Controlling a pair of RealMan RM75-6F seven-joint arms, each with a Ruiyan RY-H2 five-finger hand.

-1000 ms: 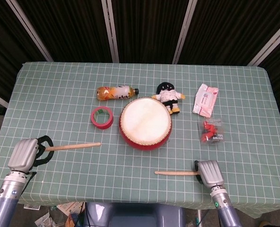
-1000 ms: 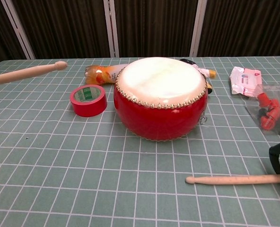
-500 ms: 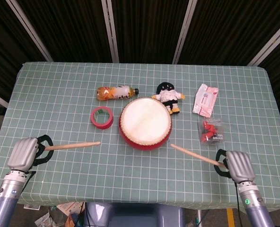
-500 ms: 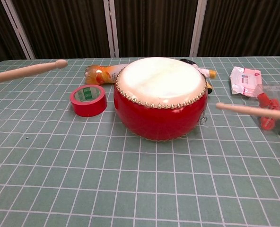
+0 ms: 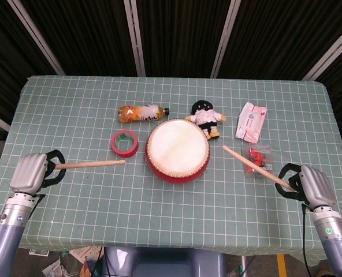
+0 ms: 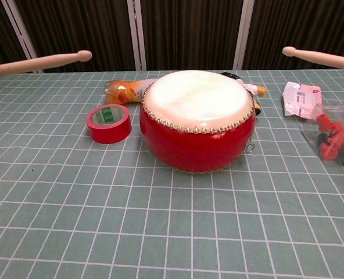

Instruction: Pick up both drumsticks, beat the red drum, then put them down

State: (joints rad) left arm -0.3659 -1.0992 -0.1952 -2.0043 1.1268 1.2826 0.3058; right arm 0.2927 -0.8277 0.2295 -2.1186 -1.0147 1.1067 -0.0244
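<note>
The red drum (image 5: 177,151) (image 6: 197,119) with its pale skin sits at the table's middle. My left hand (image 5: 30,173) at the left front edge grips a wooden drumstick (image 5: 90,164) (image 6: 37,63), whose tip points right toward the drum and stays short of it. My right hand (image 5: 312,184) at the right front grips the other drumstick (image 5: 256,167) (image 6: 320,56), raised and angled up-left toward the drum's right side. In the chest view only the two sticks show, both high above the table; the hands are out of that frame.
A red tape roll (image 5: 125,143) lies left of the drum, an orange drink bottle (image 5: 141,112) behind it. A small doll (image 5: 205,118) sits behind the drum. A wipes packet (image 5: 251,122) and a clear bag of red parts (image 5: 258,160) lie at the right.
My right hand has swung outward to the right and lifted its drumstick from low over the table to high in the air. The left stick has risen slightly.
</note>
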